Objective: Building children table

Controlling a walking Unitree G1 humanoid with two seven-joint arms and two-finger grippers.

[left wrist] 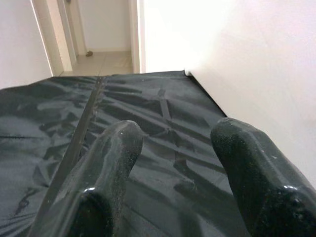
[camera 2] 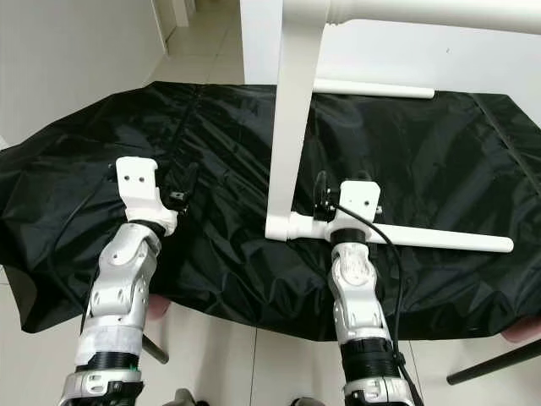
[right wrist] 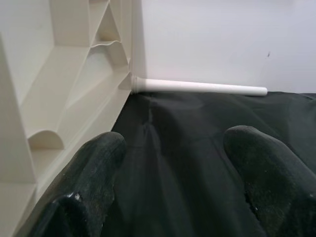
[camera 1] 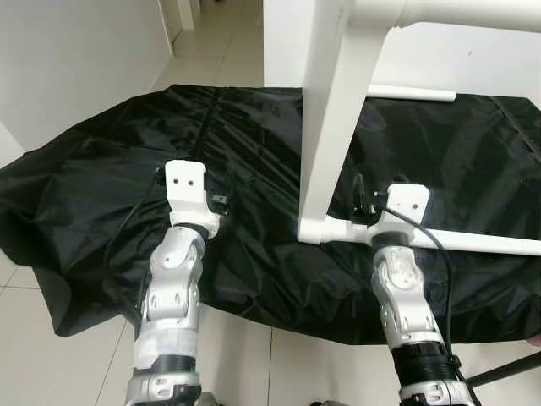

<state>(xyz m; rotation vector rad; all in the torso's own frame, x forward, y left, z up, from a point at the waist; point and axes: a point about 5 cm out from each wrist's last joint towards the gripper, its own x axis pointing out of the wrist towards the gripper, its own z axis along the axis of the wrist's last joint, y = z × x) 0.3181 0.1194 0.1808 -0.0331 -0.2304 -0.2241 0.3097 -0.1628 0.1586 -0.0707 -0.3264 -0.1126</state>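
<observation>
you're mid-assembly: the white table frame point(camera 1: 325, 127) stands on its edge on the black sheet point(camera 1: 101, 194). your right gripper point(right wrist: 170, 182) hovers open beside it; left gripper point(left wrist: 173, 173) open, empty. next, grasp the nearest leg point(camera 2: 406, 237).

I see a crinkled black sheet point(camera 1: 254, 152) spread over a table top above the pale tiled floor point(camera 1: 237, 364). Beyond the sheet's far edge stands a white wall point(camera 1: 68, 59), with an open doorway point(camera 1: 221, 25) beside it.
</observation>
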